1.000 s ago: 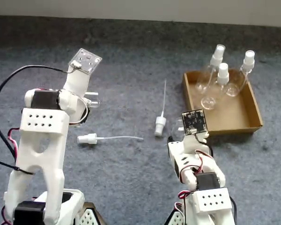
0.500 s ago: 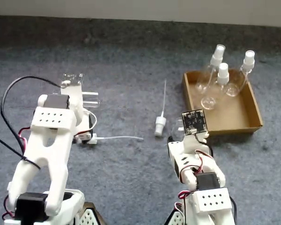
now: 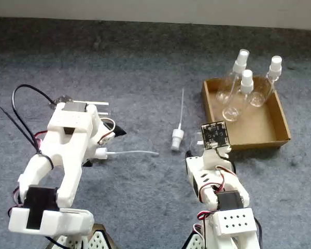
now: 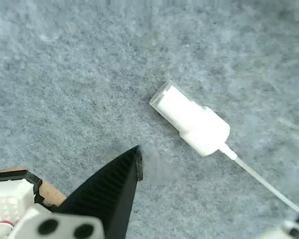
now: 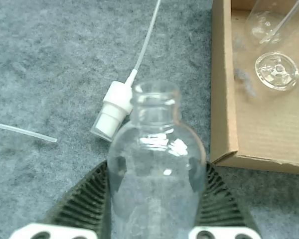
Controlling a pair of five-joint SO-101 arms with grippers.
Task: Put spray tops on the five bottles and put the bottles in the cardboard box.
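High view first: the left arm (image 3: 67,150) is bent low over a loose spray top (image 3: 100,153) lying flat on the grey carpet (image 3: 145,197), its dip tube (image 3: 135,152) trailing toward the middle. The right arm (image 3: 217,181) sits close to the cardboard box (image 3: 209,111), with a second spray top (image 3: 177,139) just beside it. In that box are three capped bottles (image 3: 246,98), leaning together with their white tops poking past the far rim, and there is bare cardboard on the near side. Over to the left wrist view: the left gripper (image 4: 220,184) is spread wide with nothing in it, one black jaw tip just short of the loose spray top. This looks like the pick-up. The smart play is to straddle the fat white collar rather than the thin tube, and to close squarely across it so it can't roll. The tube should hang free, ready to thread into a neck. Right wrist view now: the right gripper (image 5: 157,169) is clamped firmly around an uncapped bottle (image 5: 157,144), its neck bare and open. The second spray top lies just beyond it, the box wall off to one side, and a clear bottle base shows inside. That bottle wants holding steady, neck unobstructed.
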